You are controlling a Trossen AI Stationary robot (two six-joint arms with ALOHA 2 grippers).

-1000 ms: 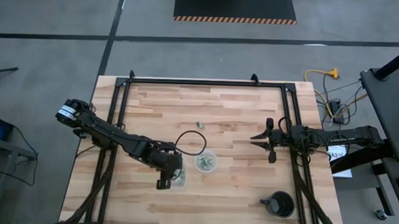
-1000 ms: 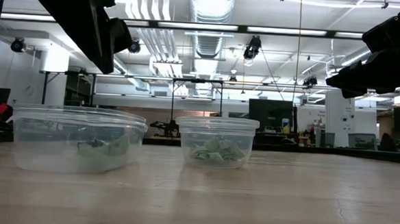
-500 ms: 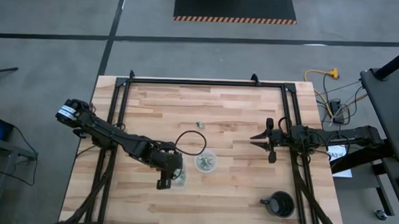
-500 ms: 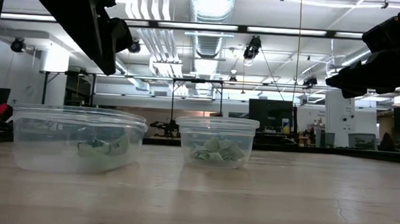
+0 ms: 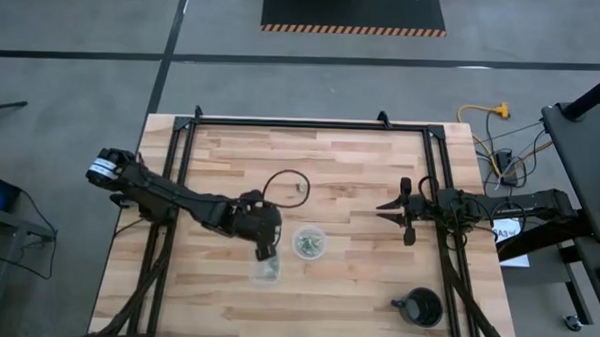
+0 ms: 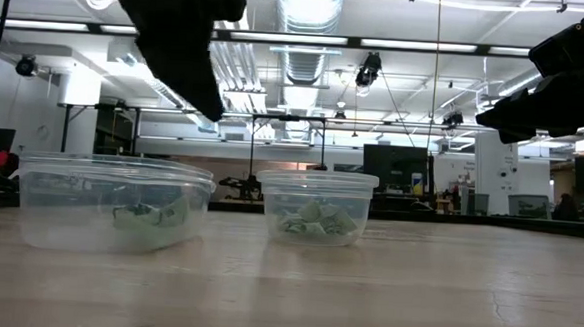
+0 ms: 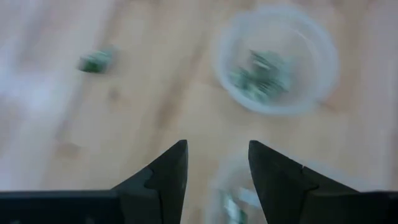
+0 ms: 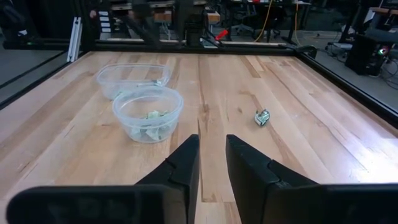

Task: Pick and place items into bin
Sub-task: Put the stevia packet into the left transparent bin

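From above, the left gripper (image 5: 265,249) is seen over the edge of one of two clear cups (image 5: 310,241) holding green items — one stray item (image 5: 301,187) lies apart. In the left wrist view its fingers (image 7: 166,177) are parted and empty; the right gripper (image 8: 211,165) — slightly parted, empty — waits at the table's right.

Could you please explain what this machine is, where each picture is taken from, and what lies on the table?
It is a robot with two dark arms at a wooden table. One picture looks straight down, one looks level across the tabletop, and two come from cameras on the wrists. The left hand hangs open and empty over the edge of one of two clear cups holding small green pieces. One more green piece lies loose on the wood. The right hand waits at the right side, holding nothing. A black mug-like object stands near the right front corner.
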